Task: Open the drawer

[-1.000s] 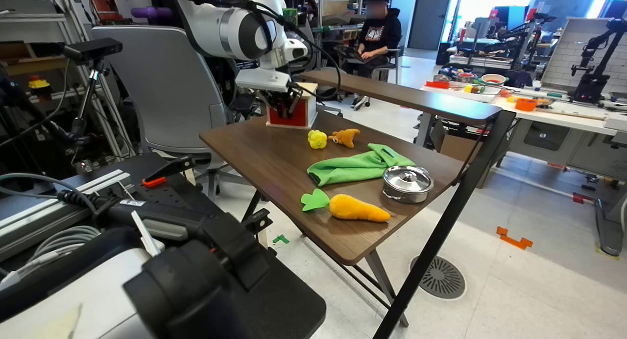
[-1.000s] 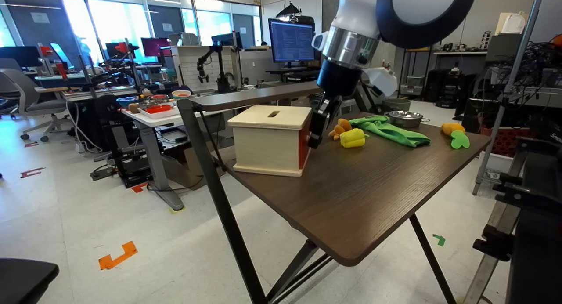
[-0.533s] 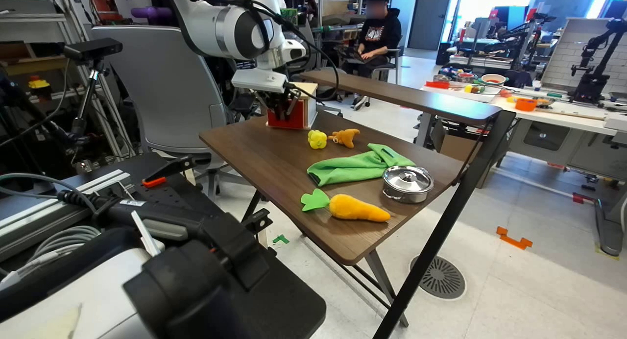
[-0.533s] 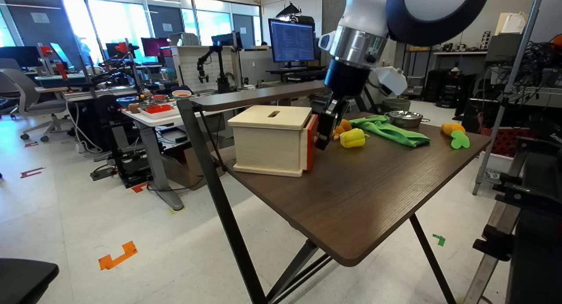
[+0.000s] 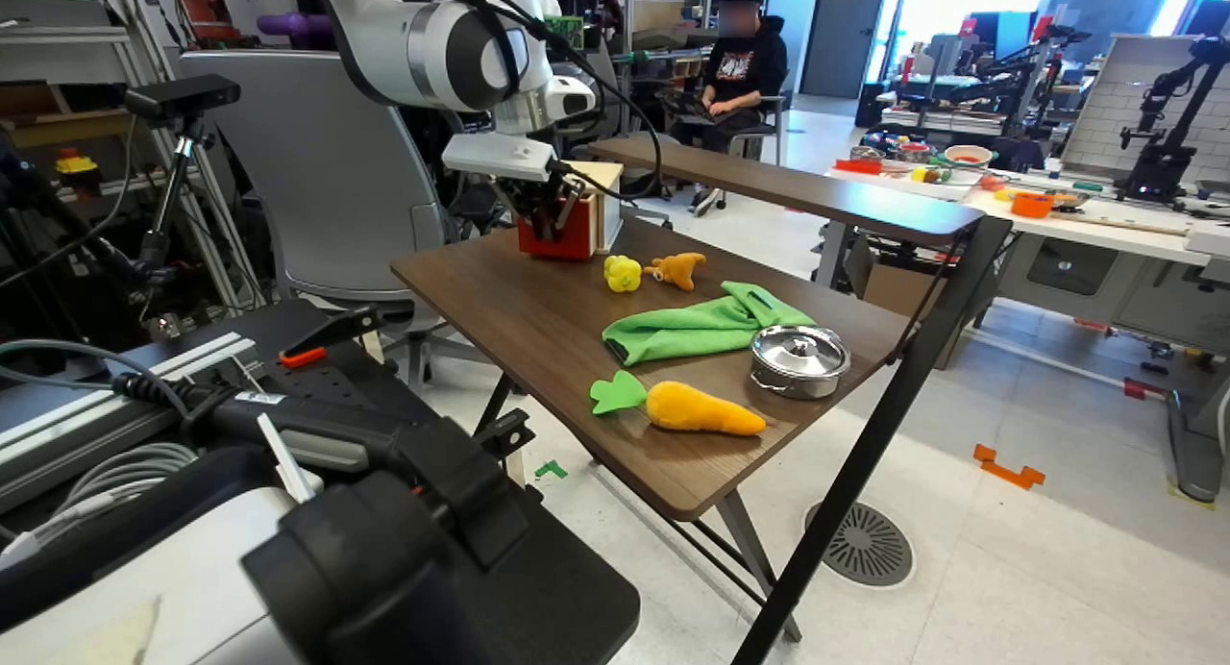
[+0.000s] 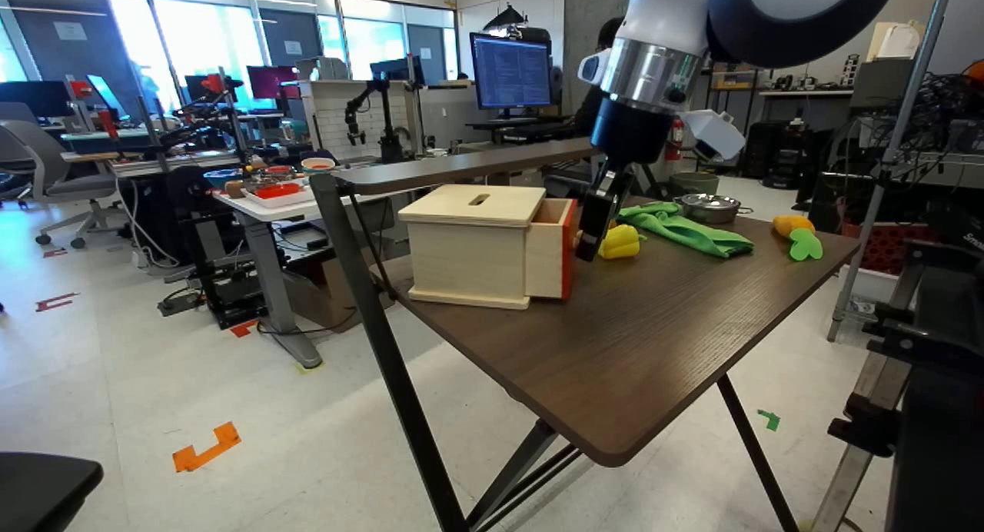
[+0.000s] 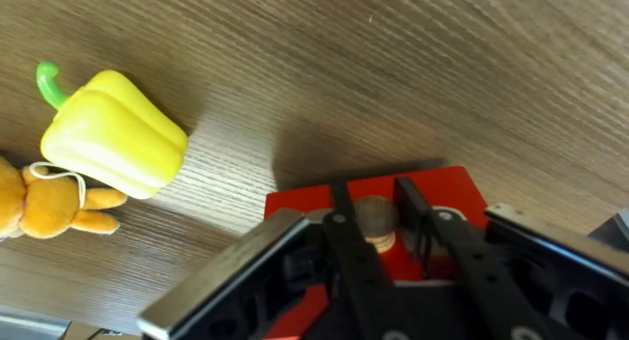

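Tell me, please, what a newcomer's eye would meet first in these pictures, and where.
First would probably be the red-fronted drawer, standing partly out of its pale wooden cabinet, with the pincer closed around its round knob. The yellow toy pepper on the table near the drawer likely comes next, then the green cloth near the lidded silver pot.

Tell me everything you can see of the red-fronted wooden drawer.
The red-fronted wooden drawer has a pale, wood-look side, a flat red front and a round wooden knob. It is partly open, jutting level from the pale wooden box-shaped cabinet, over the brown wood-look tabletop. Its top is open, but any contents are out of sight. The black claw is closed on the knob, one finger on each side, hiding part of the front.
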You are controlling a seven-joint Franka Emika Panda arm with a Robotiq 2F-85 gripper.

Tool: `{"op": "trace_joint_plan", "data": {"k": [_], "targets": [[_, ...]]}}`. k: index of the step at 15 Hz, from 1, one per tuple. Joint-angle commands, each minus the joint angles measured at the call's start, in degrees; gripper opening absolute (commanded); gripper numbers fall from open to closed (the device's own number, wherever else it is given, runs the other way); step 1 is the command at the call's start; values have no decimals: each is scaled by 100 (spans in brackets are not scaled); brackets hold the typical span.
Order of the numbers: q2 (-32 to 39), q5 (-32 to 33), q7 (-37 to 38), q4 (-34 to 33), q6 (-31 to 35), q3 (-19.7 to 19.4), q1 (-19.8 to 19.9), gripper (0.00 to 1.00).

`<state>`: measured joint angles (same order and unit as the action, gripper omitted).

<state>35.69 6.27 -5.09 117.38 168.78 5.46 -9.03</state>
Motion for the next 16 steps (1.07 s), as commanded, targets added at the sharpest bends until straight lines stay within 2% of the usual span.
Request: {"op": "trace_joint_plan", "data": {"k": [1,10,11,12,16], "targets": [[-309,-98,16,400,-118,149,113,7],[-254,-163,-79,515,-116,324,362,7],[-260,-176,-54,517,-112,328,363,35],[-256,-181,-68,527,-132,346,381,54],[-249,-272,-86,663,-218,442,416,81]]}}
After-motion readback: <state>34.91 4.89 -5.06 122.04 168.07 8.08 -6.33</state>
